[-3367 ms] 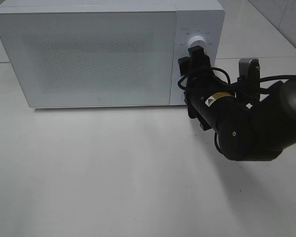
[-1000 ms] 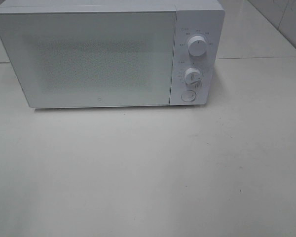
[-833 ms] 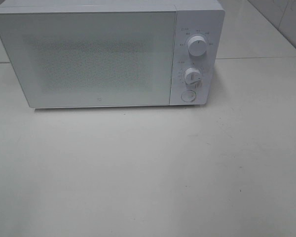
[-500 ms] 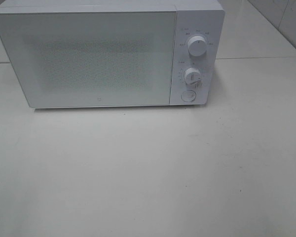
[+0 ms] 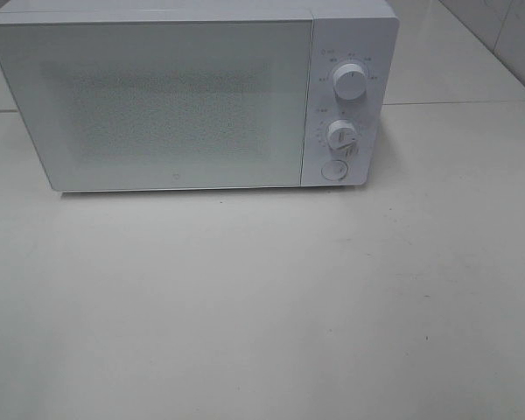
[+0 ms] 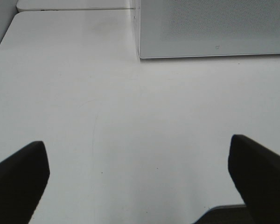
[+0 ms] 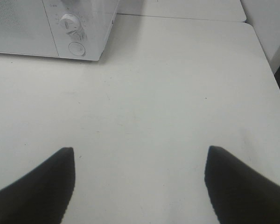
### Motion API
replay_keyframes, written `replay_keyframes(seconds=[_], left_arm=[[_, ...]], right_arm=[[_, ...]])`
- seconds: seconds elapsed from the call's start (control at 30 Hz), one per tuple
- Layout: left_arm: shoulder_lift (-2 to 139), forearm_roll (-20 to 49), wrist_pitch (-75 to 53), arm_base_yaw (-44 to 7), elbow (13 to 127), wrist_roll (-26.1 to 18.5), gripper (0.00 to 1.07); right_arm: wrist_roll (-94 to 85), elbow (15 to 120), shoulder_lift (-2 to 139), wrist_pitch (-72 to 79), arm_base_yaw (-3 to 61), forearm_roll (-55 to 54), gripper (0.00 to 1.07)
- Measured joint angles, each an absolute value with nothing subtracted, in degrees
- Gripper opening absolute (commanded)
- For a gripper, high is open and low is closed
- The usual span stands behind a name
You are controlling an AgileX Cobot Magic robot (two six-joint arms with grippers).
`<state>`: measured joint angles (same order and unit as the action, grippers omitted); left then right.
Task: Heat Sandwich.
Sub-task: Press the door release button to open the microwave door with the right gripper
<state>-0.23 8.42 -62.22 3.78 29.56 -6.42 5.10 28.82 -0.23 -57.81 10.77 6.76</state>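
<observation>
Exterior high view: the microwave (image 5: 175,96) stands along the far edge of the table (image 5: 262,306), nearer the far left corner. Its door (image 5: 157,131) is shut. The door's speckled panel is pale and clouded, and I cannot see through it. To the right of the door is the control strip, with the upper knob (image 5: 351,80), the lower knob (image 5: 342,134) under it, and a round button (image 5: 333,170) at the bottom.

My grippers show only in the wrist views. My left gripper (image 6: 137,147) hangs above bare table in front of the microwave's left front corner, with the table's left edge in sight beyond it. Its jaws stand as wide as they go. The two dark fingers (image 6: 18,182) sit far apart at the sides of the picture, with only the white tabletop between them. It has hold of nothing.

My right gripper (image 7: 140,150) hangs above the table in front of and to the right of the microwave, with the table's right edge close by. Its jaws are also well apart, a little less wide than the left, and nothing lies between them. It grips nothing.

The sandwich shows in none of the views, so I cannot tell where it is.
</observation>
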Motion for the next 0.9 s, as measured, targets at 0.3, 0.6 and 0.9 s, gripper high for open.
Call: replay_keyframes(seconds=[0.3,0.6,0.9], left_arm=[[-0.2,8.4,-62.2,3.8,29.6,-6.4,0.98],[-0.2,8.4,-62.2,3.8,29.6,-6.4,0.98],[-0.2,8.4,-62.2,3.8,29.6,-6.4,0.98]], right_arm=[[5.1,28.8,-0.2,-57.8,10.7,6.8,0.72],[5.1,29.1,-0.2,-56.9,10.7,6.8,0.72],[5.1,29.7,9.7,-45.6,10.7,6.8,0.72]])
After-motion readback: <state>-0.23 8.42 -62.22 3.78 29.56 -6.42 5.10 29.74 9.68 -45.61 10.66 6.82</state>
